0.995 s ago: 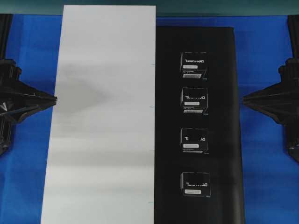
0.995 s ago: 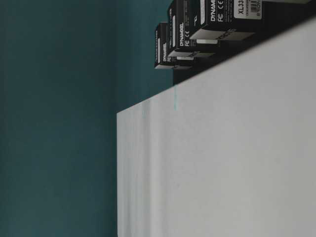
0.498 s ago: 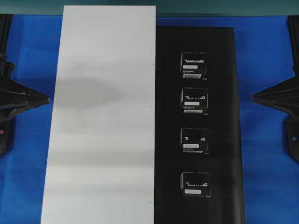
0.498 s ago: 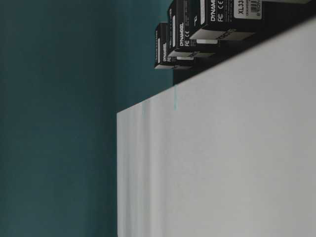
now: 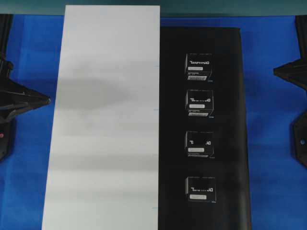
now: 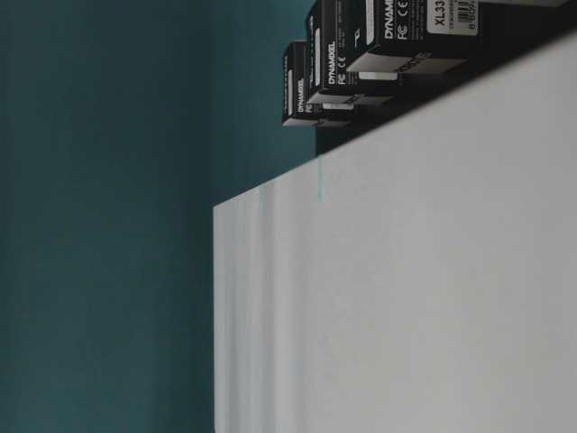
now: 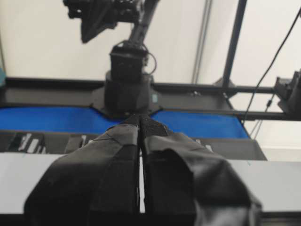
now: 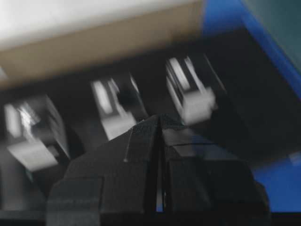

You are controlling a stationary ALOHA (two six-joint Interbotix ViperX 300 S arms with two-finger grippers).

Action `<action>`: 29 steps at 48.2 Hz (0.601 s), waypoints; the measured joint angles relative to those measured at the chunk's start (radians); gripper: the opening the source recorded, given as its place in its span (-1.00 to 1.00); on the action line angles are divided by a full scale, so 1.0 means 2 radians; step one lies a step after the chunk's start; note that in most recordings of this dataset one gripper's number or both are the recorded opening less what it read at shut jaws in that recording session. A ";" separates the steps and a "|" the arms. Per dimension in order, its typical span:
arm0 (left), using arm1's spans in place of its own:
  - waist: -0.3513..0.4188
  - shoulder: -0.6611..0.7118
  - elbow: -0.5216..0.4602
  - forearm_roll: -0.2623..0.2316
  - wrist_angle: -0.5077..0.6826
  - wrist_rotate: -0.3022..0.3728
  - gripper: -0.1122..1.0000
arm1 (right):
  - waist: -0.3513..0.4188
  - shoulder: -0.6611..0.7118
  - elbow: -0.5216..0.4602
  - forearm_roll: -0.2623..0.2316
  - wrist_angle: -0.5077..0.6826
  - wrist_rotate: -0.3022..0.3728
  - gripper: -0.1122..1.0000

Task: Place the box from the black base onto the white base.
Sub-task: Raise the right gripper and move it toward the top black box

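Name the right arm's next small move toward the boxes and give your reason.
Probably open the right gripper and bring it over the farthest box. All four boxes sit untouched on the black base, the white base holds nothing, and the jaws are shut, aimed at the row.

Matte black arms end in tape-wrapped left claw (image 7: 140,123) and right claw (image 8: 160,120).

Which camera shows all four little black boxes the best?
The overhead view: all four boxes sit in a row on the black base, unblocked. The table-level view catches only a stacked-looking cluster at its top edge. The right wrist view shows three, blurred. The left wrist view barely glimpses them.
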 measured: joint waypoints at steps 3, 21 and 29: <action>0.000 0.001 -0.002 0.000 0.002 -0.001 -0.80 | -0.005 0.001 0.000 -0.005 0.023 -0.006 -0.73; -0.001 0.014 -0.006 0.000 0.032 -0.044 -0.80 | -0.045 0.031 -0.036 -0.014 0.099 -0.034 -0.71; -0.001 0.018 -0.007 0.001 0.036 -0.054 -0.80 | -0.068 0.071 -0.050 -0.011 0.110 -0.054 -0.64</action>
